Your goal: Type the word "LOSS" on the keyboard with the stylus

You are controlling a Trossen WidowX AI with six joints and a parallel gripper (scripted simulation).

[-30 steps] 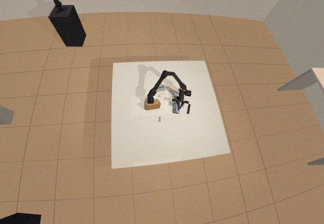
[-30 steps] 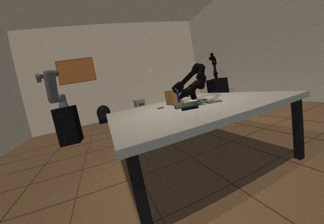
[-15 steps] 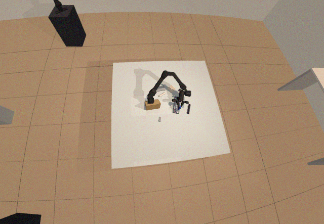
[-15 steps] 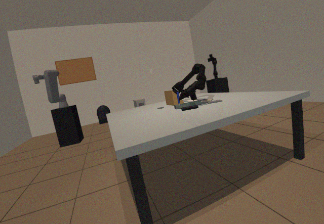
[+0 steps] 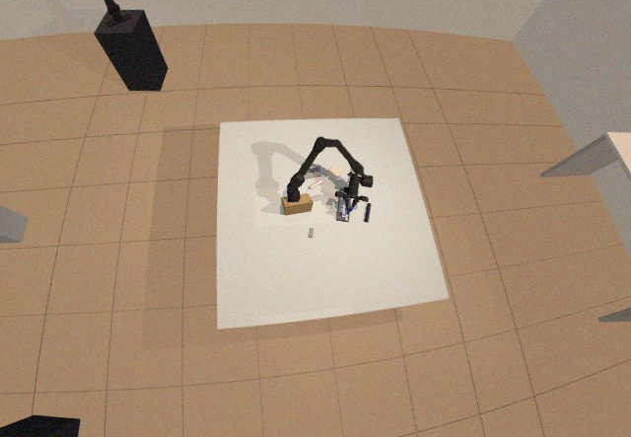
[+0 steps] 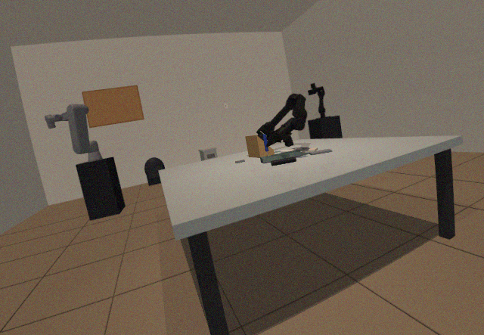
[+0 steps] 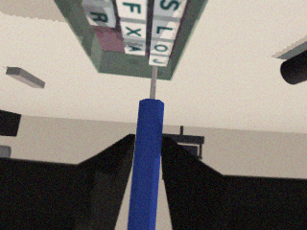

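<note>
My gripper (image 5: 351,199) (image 7: 148,141) is shut on the blue stylus (image 5: 350,209) (image 6: 265,142) (image 7: 148,168), which points away from the fingers in the wrist view. The green-framed keyboard (image 5: 342,219) (image 6: 279,156) (image 7: 127,64) lies under and ahead of the gripper. The stylus's thin grey tip (image 7: 153,79) ends in the wrist view at the lower edge of the J key (image 7: 157,60). The O key (image 7: 162,48), L key (image 7: 164,30) and S key (image 7: 169,6) follow in the same column. Whether the tip touches a key cannot be told.
A black bar (image 5: 367,212) (image 6: 283,162) (image 7: 297,69) lies beside the keyboard. A small grey block (image 5: 311,232) (image 6: 240,161) (image 7: 26,78) lies on its other side. A brown box (image 5: 297,205) (image 6: 255,147) stands by the arm's base. A pale stick (image 5: 315,184) and tan piece (image 5: 334,171) lie behind.
</note>
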